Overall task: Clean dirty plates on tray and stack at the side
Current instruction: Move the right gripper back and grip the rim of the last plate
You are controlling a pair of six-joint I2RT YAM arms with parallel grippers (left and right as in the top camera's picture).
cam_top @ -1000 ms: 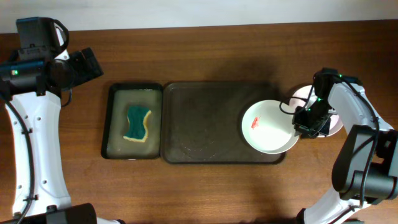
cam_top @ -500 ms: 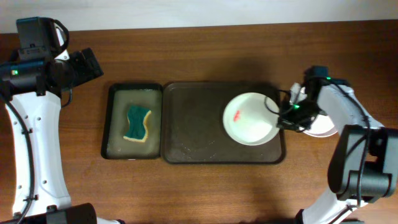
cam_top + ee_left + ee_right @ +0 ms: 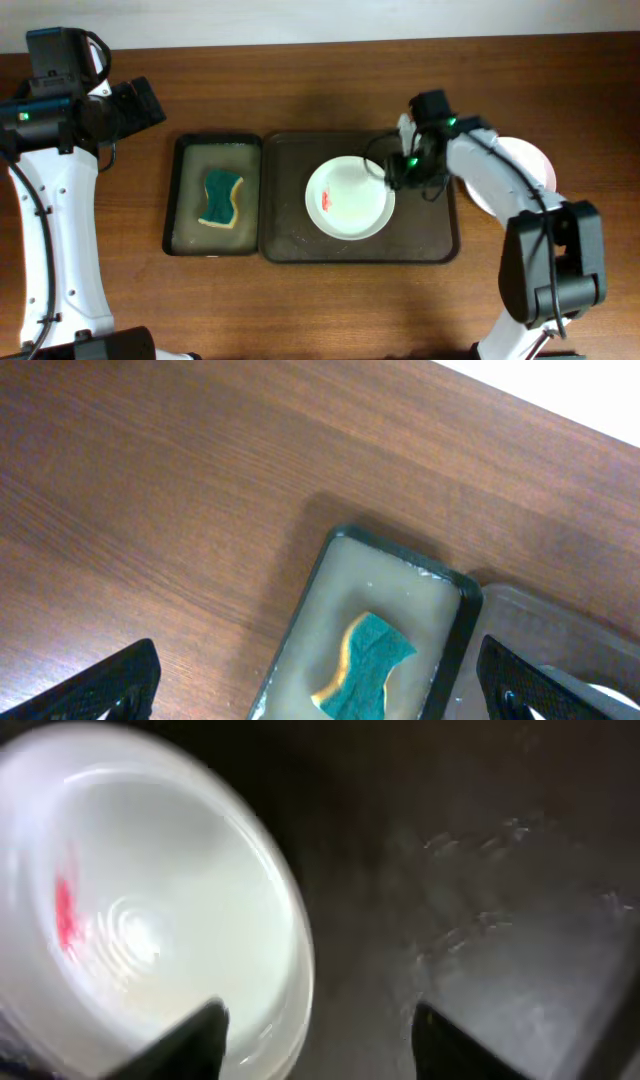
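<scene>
Brown wood table point(image 3: 330, 310). Dark tray point(image 3: 290, 240) w/ one dirty plate point(image 3: 349, 197) mid-tray, red smear on it; right gripper point(image 3: 388, 173) opens at plate's rim, letting it go. Left gripper point(image 3: 320, 685) spread apart, above sponge point(image 3: 365, 665) in black tray point(image 3: 455, 645).

plate point(image 3: 348, 198) on tray point(image 3: 290, 200); sponge point(image 3: 222, 198) in smaller tray point(image 3: 182, 200) just left; second plate point(image 3: 528, 160) right, on table point(image 3: 300, 90).

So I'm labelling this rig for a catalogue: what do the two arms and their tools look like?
Both arms have white shells with black joints and thin black cables running along them. The left arm carries a boxy black head. The right arm shows small green lights near its black tool. The left tool has dark, blunt-tipped fingers.
</scene>
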